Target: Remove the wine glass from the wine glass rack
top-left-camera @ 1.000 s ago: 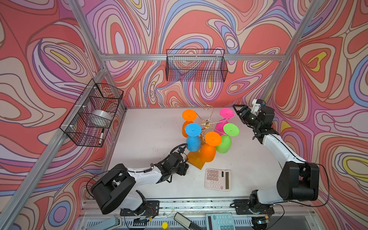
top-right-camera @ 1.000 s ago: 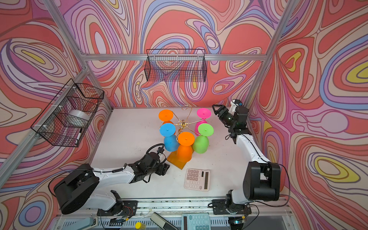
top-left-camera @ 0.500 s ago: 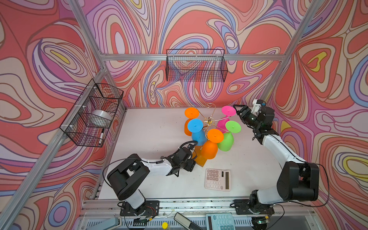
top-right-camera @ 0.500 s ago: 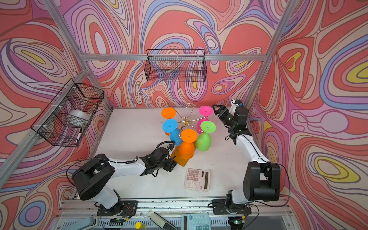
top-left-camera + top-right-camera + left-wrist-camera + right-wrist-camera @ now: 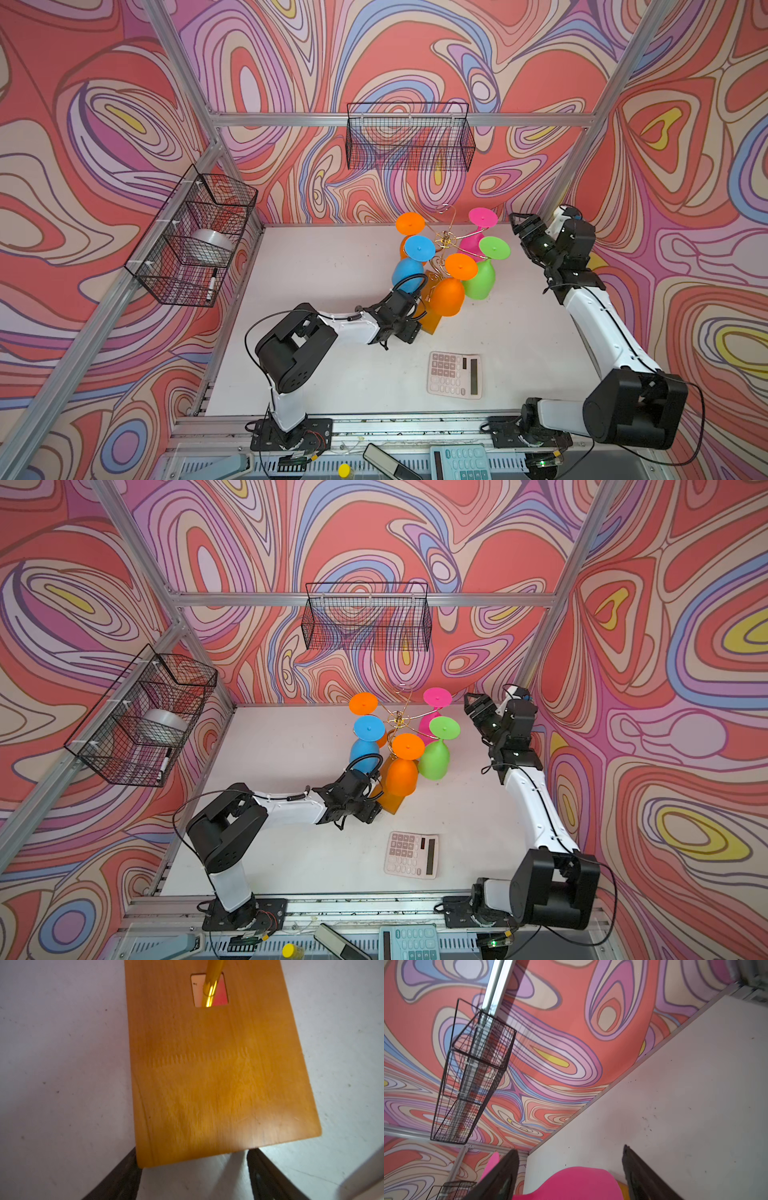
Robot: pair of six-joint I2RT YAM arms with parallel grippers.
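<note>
The pink wine glass (image 5: 483,217) hangs upside down on the wine glass rack (image 5: 445,240), on the side facing the right gripper (image 5: 518,222). That gripper's jaws stand released just beside the glass's foot. The rack's amber base (image 5: 218,1074) lies flat on the table (image 5: 324,266), with open table surface on the rack's far side from that gripper. A calculator (image 5: 455,374) lies well in front of the rack. The left gripper (image 5: 192,1154), jaws released, straddles the base's near short edge. Since a second ago the rack has slid towards the right gripper, and the left arm has followed it.
</note>
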